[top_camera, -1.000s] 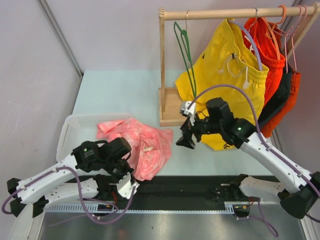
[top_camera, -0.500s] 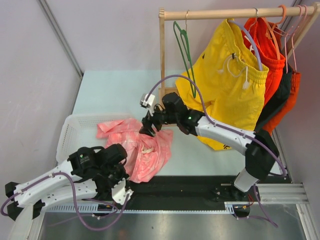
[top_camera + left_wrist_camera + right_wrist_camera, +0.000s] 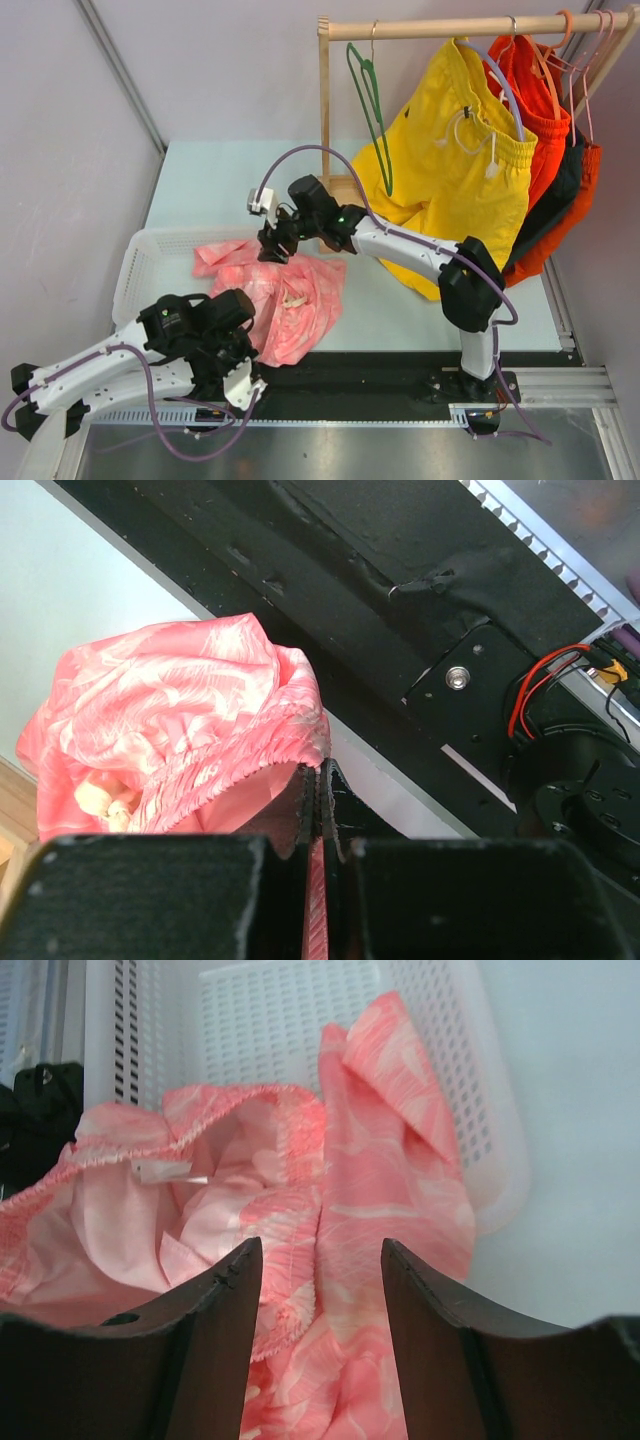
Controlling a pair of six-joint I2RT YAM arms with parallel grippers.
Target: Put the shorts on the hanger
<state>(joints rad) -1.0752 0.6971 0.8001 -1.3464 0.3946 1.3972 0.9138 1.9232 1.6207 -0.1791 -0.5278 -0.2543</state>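
The shorts (image 3: 285,295) lie bunched across the right rim of the white basket (image 3: 135,265), partly inside it and partly on the bench (image 3: 230,180). At the basket's near right corner, the left fingers (image 3: 333,798) are closed tight on the shorts' near edge. At its far right corner, the right fingers (image 3: 272,247) hover partly open over the waistband, gripping nothing. You have bare bench beyond the basket. The hanger (image 3: 369,120) hangs from the wooden rail (image 3: 450,25), far right of the basket.

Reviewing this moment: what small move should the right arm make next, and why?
Probably lower the right gripper and close on the elastic waistband. Its jaws are open just above the shorts, gripping nothing, while the left gripper is shut on another edge of the fabric.
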